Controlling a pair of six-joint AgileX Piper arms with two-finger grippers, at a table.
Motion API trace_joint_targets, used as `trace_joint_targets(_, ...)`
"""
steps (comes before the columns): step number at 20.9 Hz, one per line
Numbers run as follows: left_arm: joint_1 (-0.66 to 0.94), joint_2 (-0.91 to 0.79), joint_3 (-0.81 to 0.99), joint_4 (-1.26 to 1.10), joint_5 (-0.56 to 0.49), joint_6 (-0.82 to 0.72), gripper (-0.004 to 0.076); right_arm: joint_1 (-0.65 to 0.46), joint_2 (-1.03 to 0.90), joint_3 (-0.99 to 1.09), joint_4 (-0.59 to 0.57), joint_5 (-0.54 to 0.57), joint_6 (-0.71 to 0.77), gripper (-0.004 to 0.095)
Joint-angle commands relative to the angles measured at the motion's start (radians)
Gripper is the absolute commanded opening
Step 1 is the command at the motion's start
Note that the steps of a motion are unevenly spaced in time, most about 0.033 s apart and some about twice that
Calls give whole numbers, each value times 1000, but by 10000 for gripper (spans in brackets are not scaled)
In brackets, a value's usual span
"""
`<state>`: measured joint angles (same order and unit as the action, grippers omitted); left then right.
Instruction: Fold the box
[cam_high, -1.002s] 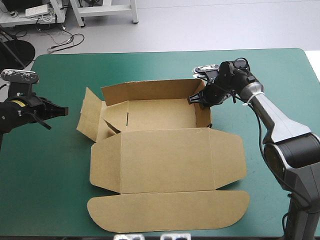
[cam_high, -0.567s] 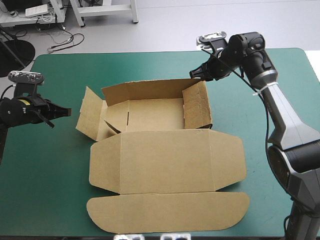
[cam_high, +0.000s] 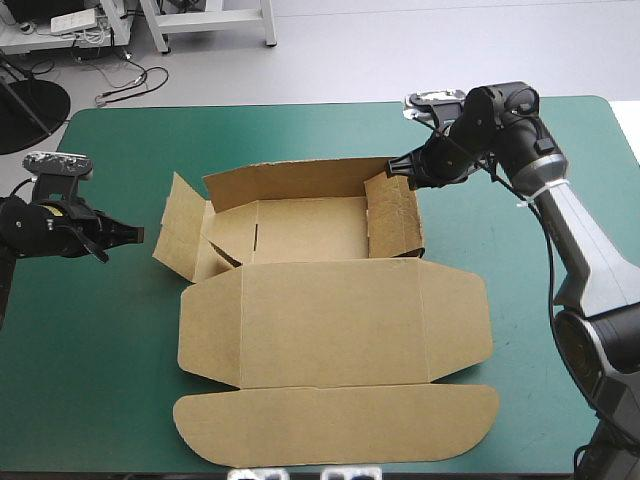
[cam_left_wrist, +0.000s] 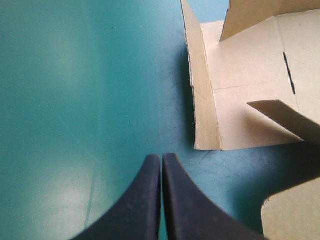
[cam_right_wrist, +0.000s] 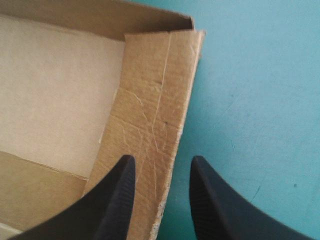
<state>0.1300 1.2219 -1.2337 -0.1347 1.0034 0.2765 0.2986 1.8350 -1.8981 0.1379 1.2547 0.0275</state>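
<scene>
The brown box (cam_high: 320, 320) lies mid-table as an open tray, its lid and front tongue flat toward the near edge. Its back wall and right wall (cam_high: 395, 215) stand up, while the left flap (cam_high: 180, 228) splays outward. My right gripper (cam_high: 394, 168) is open at the right wall's far top corner. In the right wrist view the gripper (cam_right_wrist: 161, 164) straddles the creased wall (cam_right_wrist: 150, 100), one finger over the board and one over the cover. My left gripper (cam_high: 133, 234) hovers shut, apart from the left flap. In the left wrist view that gripper (cam_left_wrist: 161, 159) points at the flap (cam_left_wrist: 202, 90).
The teal-green cover (cam_high: 110, 350) shows bare on the left and on the right past the box (cam_high: 560, 130). A tab (cam_left_wrist: 290, 120) leans inside the box's left end. The lid's corner (cam_left_wrist: 295, 215) lies beside my left gripper.
My right gripper left the right wall's inner side, rose past the far corner, then came back down over the wall's top edge. The wall now stands folded inward. The left gripper shifted slightly.
</scene>
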Motion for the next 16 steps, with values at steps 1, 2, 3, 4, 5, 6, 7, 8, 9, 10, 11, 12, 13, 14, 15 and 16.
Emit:
trace_joint_targets(1,0,-21,-34,-16,-27,-6,4,-5,2,10,9,-42,-14,344)
trace_joint_targets(2,0,-21,-34,-18,-27,-6,4,-5,17,9,11,-42,-14,344)
trace_joint_targets(3,0,-21,-34,-18,-25,-8,4,-5,45,9,11,-44,-16,344)
trace_joint_targets(4,0,-21,-34,-18,-20,-8,4,-5,65,9,11,-46,-27,344)
trace_joint_targets(5,0,-21,-34,-18,-12,-8,4,-5,80,9,11,-48,-27,344)
trace_joint_targets(6,0,-21,-34,-18,-2,-8,4,-5,100,9,11,-53,-27,344)
trace_joint_targets(7,0,-21,-34,-18,8,-8,4,-5,110,9,13,-56,-27,344)
trace_joint_targets(8,0,-21,-34,-21,18,-8,4,-5,130,9,17,-65,-60,342)
trace_joint_targets(9,0,-21,-34,-23,23,-8,4,-5,138,9,21,-70,-86,333)
trace_joint_targets(10,0,-21,-34,-27,31,-8,4,-5,149,9,41,-81,-107,299)
trace_joint_targets(11,0,-21,-34,-32,36,-8,4,-5,154,9,55,-85,-117,268)
trace_joint_targets(12,0,-21,-34,-39,41,-8,4,-5,163,9,81,-98,-128,180)
trace_joint_targets(13,0,-21,-34,-44,47,-8,4,-5,164,9,90,-105,-128,134)
trace_joint_targets(14,0,-21,-34,-48,47,-8,4,-5,169,9,102,-111,-128,68)
trace_joint_targets(15,0,-21,-34,-52,47,-8,4,-5,169,9,108,-120,-128,-1)
trace_joint_targets(16,0,-21,-34,-57,47,-8,4,-5,169,9,108,-124,-128,-17)
